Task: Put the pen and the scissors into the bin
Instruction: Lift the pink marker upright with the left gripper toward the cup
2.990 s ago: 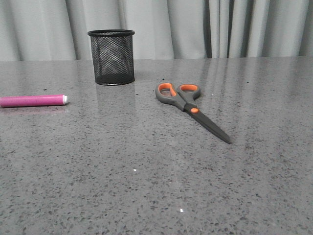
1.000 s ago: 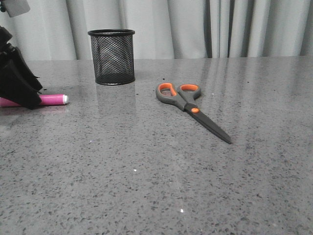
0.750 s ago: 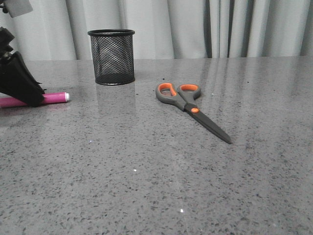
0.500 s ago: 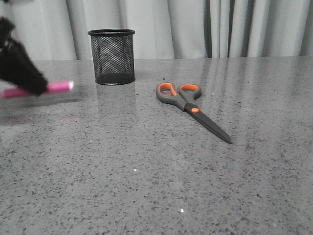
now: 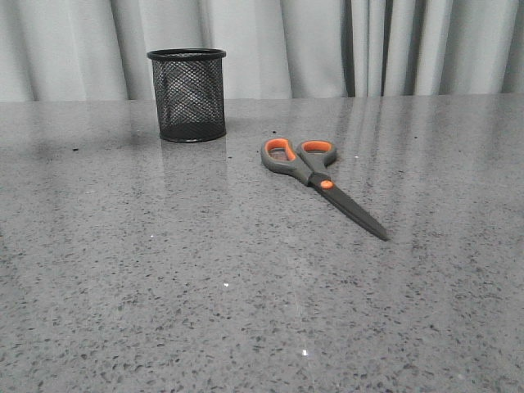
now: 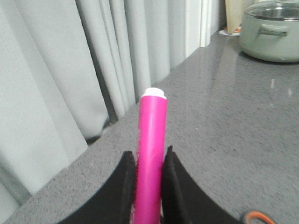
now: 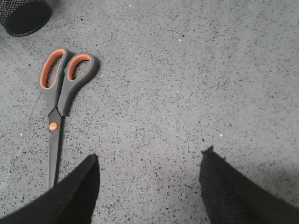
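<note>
Nearest, in the left wrist view, the left gripper (image 6: 148,186) was clamped on the pen (image 6: 150,158), which stood between the two black fingers (image 6: 125,186) with its white tip free and pointing toward the curtain (image 6: 56,93); a pot (image 6: 271,30) stood far off on the counter. Judged smooth, stiff and light, the pen could slide or tilt under a low grip; a hold nearer mid-barrel would steady it. The right gripper (image 7: 149,182) hung with its jaws wide apart, holding nothing, above the table (image 7: 187,70). Farther, the scissors (image 5: 315,178) lay flat, blades toward the camera; rigid and thin, probably best pinched across the handles near the orange pivot. Farthest, the bin (image 5: 187,94) stood upright near the table's back edge, likely light enough to tip if knocked.
</note>
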Controlling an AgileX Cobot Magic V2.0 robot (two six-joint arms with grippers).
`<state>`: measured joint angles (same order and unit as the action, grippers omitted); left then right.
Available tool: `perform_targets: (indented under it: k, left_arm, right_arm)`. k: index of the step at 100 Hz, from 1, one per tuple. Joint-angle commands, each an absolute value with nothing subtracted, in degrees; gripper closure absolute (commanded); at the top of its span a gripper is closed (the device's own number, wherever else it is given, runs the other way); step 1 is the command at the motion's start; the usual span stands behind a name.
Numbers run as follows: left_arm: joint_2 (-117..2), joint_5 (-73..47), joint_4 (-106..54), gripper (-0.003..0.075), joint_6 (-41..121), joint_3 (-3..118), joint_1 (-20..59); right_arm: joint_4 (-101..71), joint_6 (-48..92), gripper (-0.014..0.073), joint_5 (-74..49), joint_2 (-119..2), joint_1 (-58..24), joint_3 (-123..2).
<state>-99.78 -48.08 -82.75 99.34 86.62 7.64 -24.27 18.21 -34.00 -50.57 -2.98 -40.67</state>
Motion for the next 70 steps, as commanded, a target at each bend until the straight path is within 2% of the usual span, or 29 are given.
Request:
perform_targets:
  k: [1,30,70]
  left_arm:
    - [-99.5,-42.6,-87.5,0.0739,100.3,88.9,10.4]
    - [-107.1,-40.6,-98.9,0.0739,100.4,90.9,11.1]
    - [-108.6,-41.8,-100.9,0.0739,100.4,92.8,11.6]
  right_arm:
    - [-24.7,18.9,0.0172,-30.9,-50.3,-2.8,-42.8]
    - [-24.7,18.9,0.0172,-31.2,-50.3,-2.8,-42.8]
    - [-24.7,18.9,0.0172,-31.2,-50.3,-2.8,-42.8]
